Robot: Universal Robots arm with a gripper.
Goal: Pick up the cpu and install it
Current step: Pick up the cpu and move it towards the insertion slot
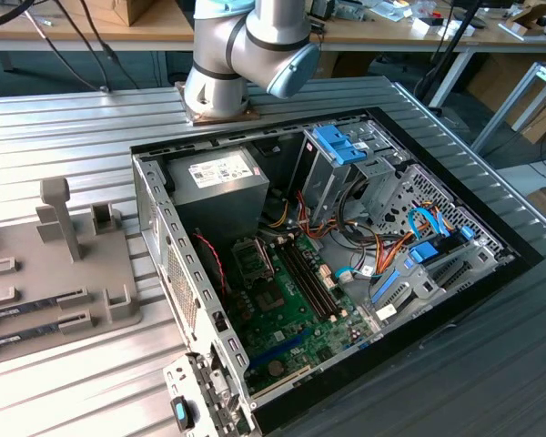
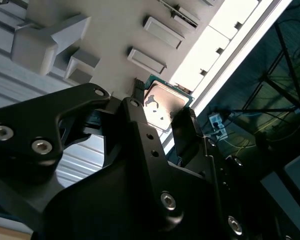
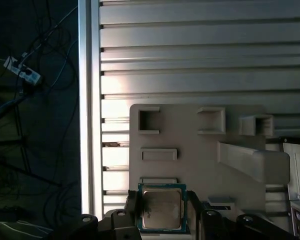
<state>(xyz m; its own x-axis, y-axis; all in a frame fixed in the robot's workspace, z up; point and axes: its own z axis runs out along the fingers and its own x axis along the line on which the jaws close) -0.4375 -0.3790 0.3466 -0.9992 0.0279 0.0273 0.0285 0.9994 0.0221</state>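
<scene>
Two black fingers (image 3: 131, 210) of the end effector (image 3: 161, 204) sit tight against opposite edges of the cpu (image 3: 161, 212). Its silvery lid faces the camera, with the green rim visible. The second wrist view shows the same grip.

The cpu is at the edge of the grey fixture plate (image 3: 190, 160) on the slatted aluminium desk (image 3: 190, 60). It's lifted, not resting.

In the exterior view, the fixture plate is on that view's left. The open PC case (image 1: 151, 209) lies beside it, with the motherboard (image 1: 296, 305) inside. The socket (image 1: 253, 258) is near the power supply (image 1: 220, 177), well apart from the plate.
</scene>
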